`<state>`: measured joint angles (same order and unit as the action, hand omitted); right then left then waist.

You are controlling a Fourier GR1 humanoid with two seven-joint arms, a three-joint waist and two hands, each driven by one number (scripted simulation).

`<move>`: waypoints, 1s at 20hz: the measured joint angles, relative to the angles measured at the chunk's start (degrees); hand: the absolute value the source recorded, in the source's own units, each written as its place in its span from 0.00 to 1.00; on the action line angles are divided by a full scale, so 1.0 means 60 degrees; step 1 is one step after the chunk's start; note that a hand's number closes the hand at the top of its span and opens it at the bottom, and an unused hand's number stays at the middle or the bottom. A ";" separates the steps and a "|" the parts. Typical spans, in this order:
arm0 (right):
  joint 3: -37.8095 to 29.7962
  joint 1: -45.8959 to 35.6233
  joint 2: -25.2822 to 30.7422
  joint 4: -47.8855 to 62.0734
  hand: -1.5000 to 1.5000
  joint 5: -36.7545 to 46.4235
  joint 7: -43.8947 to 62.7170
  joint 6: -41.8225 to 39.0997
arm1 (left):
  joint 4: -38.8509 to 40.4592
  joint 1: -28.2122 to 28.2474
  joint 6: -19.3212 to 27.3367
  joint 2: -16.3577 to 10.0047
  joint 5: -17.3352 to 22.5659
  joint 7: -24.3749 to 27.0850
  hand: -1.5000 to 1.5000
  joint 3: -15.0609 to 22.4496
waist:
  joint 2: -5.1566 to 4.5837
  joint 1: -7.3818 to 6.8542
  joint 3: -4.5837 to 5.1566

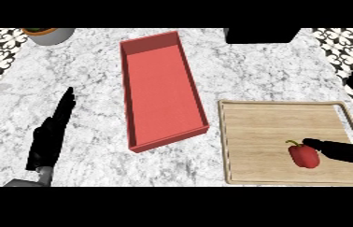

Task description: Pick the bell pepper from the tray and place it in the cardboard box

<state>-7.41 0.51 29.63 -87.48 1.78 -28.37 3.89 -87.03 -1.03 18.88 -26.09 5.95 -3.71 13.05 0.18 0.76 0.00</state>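
A: Hand status?
B: Right robot hand comes in over the table's right edge, only partly in view. Open or closed: can't tell. Its tip is just beside the bell pepper; can't confirm contact.
A: Left?
B: Left robot hand is open with fingers straight, resting near the left edge and holding nothing.
A: Where's the pepper?
B: Lying on the wooden tray, on its right half, near the table's front-right corner.
A: The box?
B: Cardboard box is red and sits mid-table, just left of the tray. Nothing in it.
A: Anything else?
B: Grey pot at the back-left corner, black object at the back edge.
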 measured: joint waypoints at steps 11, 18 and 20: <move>0.0659 0.1586 0.3460 -0.1850 0.00 0.2807 0.2719 -0.1708 | 0.0023 0.0212 -0.0052 0.0051 -0.0118 0.0119 0.50 -0.0069 | 0.0002 0.0024 0.0036; 0.1535 0.2062 0.3612 -0.3535 0.00 0.3759 0.5202 -0.2981 | -0.0156 0.0274 -0.0218 0.0083 -0.0254 -0.0023 0.50 -0.0201 | -0.0009 -0.0070 0.0016; 0.1814 0.2105 0.3328 -0.3561 0.00 0.4263 0.5532 -0.3026 | -0.0095 0.0236 -0.0339 0.0150 -0.0276 -0.0036 0.50 -0.0284 | -0.0014 -0.0086 0.0012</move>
<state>3.47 13.14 49.60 -108.85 27.36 4.82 -14.27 -87.60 0.38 16.85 -25.18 4.29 -3.92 11.34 0.09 0.24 0.07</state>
